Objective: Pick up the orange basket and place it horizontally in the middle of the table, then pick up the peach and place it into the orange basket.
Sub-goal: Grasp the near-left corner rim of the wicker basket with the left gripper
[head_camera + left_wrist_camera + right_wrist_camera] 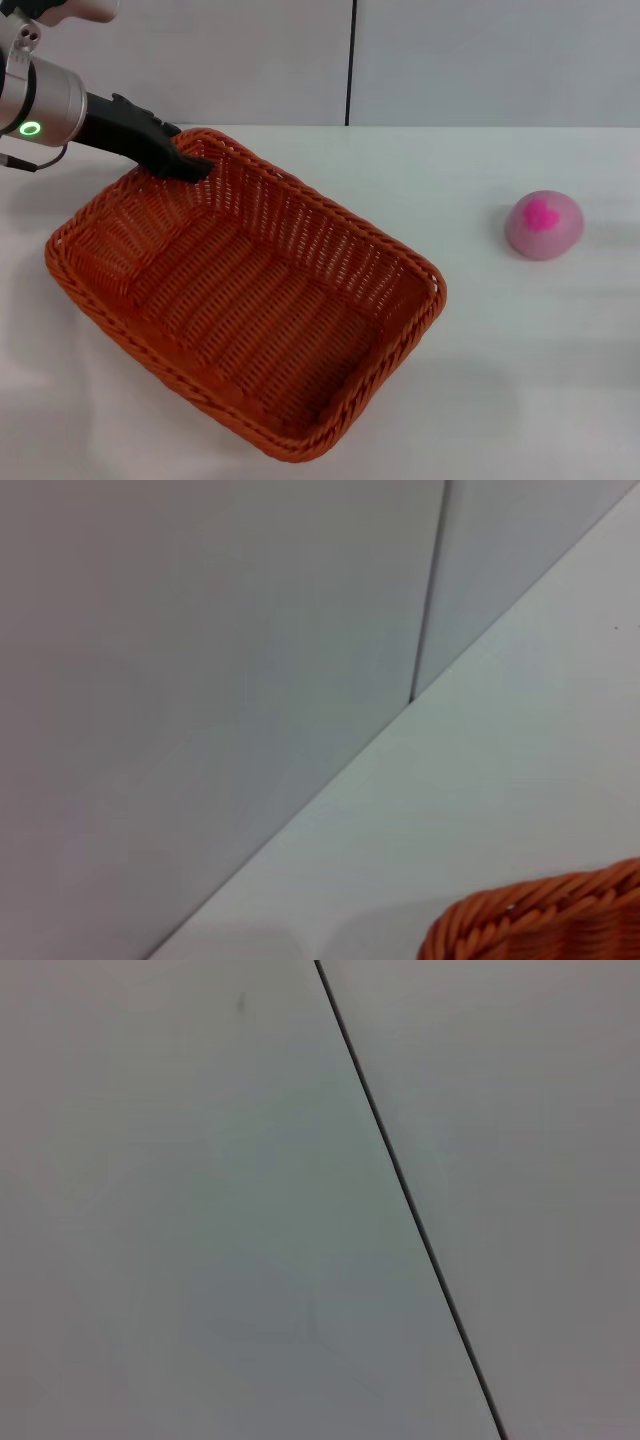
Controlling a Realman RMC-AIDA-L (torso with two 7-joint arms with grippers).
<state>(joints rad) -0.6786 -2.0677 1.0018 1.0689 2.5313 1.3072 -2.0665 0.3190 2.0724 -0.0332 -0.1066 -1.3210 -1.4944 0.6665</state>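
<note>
The orange basket lies diagonally on the left half of the white table, with nothing inside it. My left gripper reaches in from the upper left and is shut on the braided rim at the basket's far corner. A bit of that rim shows in the left wrist view. The peach, pale pink with a magenta patch, sits alone on the table to the right of the basket, well apart from it. My right gripper is out of view.
A grey wall with a dark vertical seam runs along the table's far edge. The right wrist view shows only this wall and seam.
</note>
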